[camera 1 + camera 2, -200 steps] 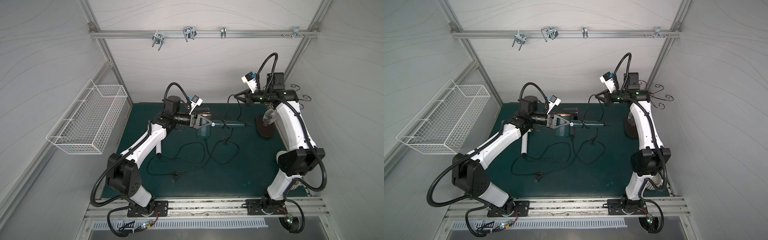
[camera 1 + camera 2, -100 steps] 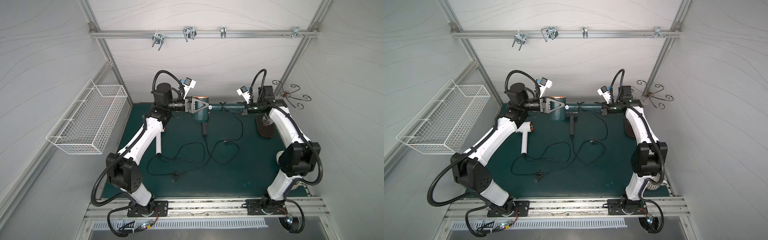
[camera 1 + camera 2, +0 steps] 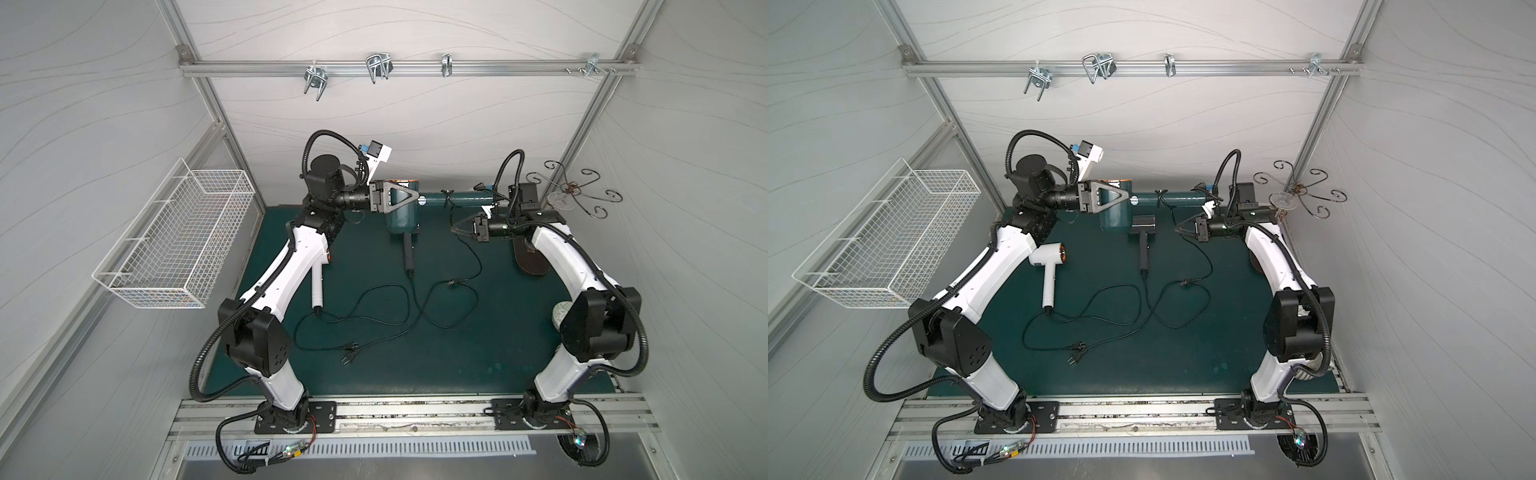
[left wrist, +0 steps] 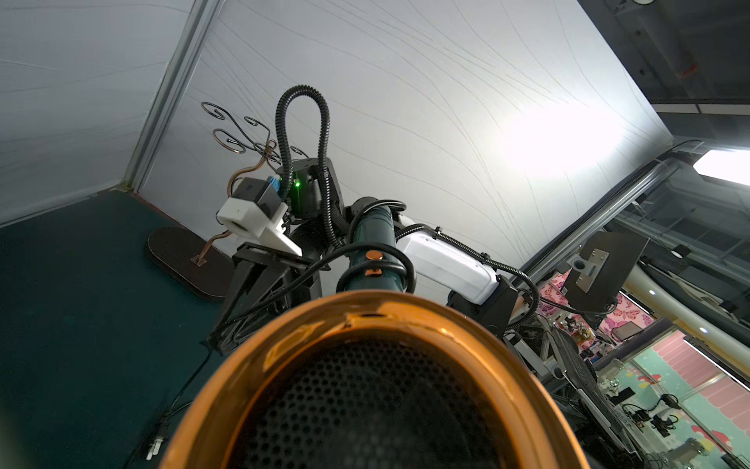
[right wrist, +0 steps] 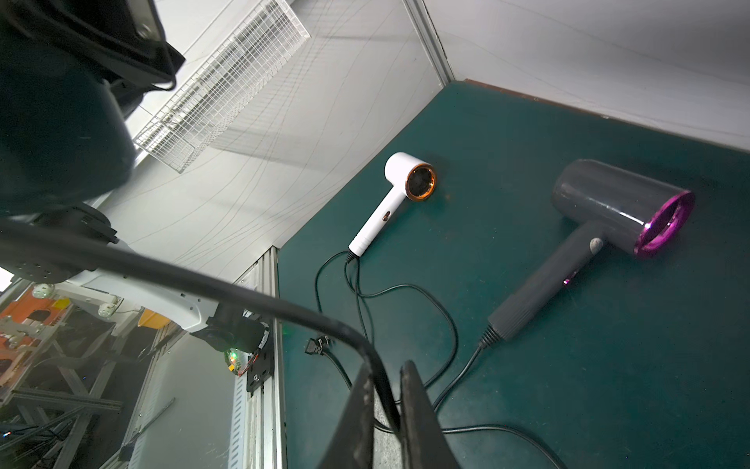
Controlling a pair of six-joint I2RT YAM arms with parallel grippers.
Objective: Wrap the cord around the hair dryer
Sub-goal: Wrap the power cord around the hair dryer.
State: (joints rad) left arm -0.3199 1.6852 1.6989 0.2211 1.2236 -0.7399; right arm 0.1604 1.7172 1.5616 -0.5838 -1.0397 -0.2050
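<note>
Green counter [image 3: 498, 353]: at 12 o'clock the left tool [image 3: 411, 199] clamps the teal hair dryer [image 3: 401, 220] aloft. The right tool [image 3: 456, 228], narrow around the cord [image 5: 243, 296], grip unclear, has dropped below the handle [image 3: 465, 198], probably starting another turn.

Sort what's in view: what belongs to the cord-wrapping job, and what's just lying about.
In the job: green hair dryer, held by the left tool; its cord, pinched in the right tool.
Lying about: white hair dryer, grey hair dryer, wire basket, scrolled metal stand.
</note>
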